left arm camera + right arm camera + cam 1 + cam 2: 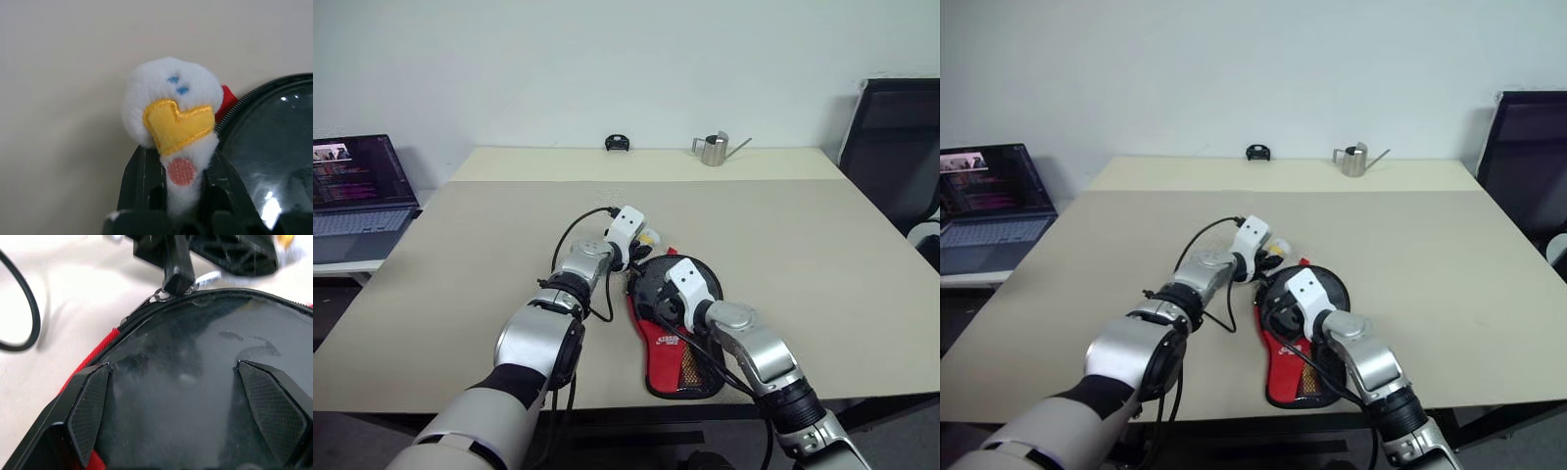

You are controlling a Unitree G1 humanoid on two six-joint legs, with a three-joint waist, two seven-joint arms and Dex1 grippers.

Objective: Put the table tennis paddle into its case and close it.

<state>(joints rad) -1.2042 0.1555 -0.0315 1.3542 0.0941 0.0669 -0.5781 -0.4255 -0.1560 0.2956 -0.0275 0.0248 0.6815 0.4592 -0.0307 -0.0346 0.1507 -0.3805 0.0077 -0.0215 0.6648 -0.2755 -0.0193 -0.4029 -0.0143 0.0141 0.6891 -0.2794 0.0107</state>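
One case (677, 338) lies near the lower centre of the frame, at the front edge of the worktop (822, 274), its red narrow end toward the bottom and its round black end above. One table tennis paddle (195, 382) lies inside it, the glossy black face showing through the clear window of the round end.

Two tools work at it. The right tool (188, 406) hangs over the paddle face with its fingers spread wide, one pad to each side. The left tool (182, 196), just above and left of the case, is pressed together, pinching the one white-and-yellow plush charm (171, 110) at the case's upper rim.

The worktop is pale beige and matte. At its far edge stand one small black object (618, 143) and one metal watering can (714, 149). One open laptop (357, 191) sits at the left edge, one dark chair (901, 147) at the right, before a plain white wall.
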